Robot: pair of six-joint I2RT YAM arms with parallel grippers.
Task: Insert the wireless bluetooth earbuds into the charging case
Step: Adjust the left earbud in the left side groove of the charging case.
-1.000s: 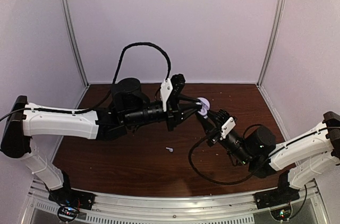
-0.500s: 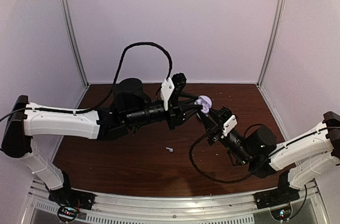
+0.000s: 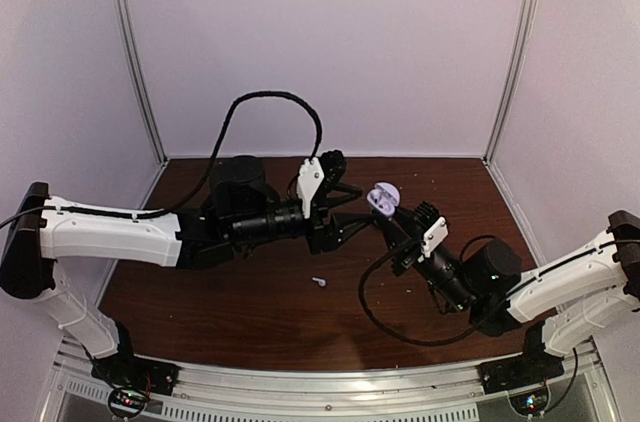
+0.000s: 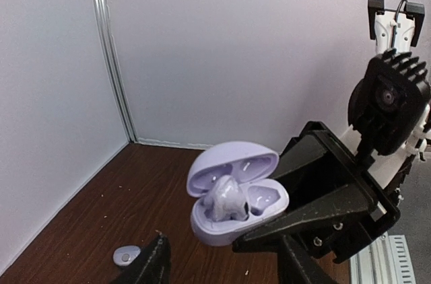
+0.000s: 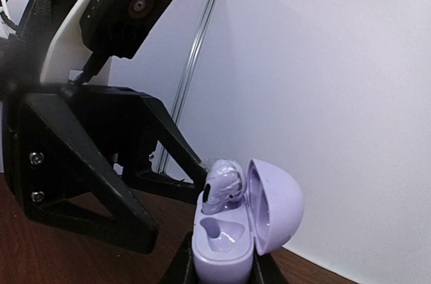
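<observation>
Earbud one sits in the open case the right fingers pinch, left fingers spread alongside, and earbud two lies on the table, unplaced.

White-walled lab booth, aluminium posts

A: Where does the top view sit?
B: Above and behind the 2 arm bases, far off, looking down and forward over the table to the back wall.
A: And the 2 wrist views?
B: Both are close and low, and they face each other. The left one looks across at the charging case, with the right wrist camera behind it. The right one looks up past that case to the left wrist camera. All 3 views share the case.
</observation>
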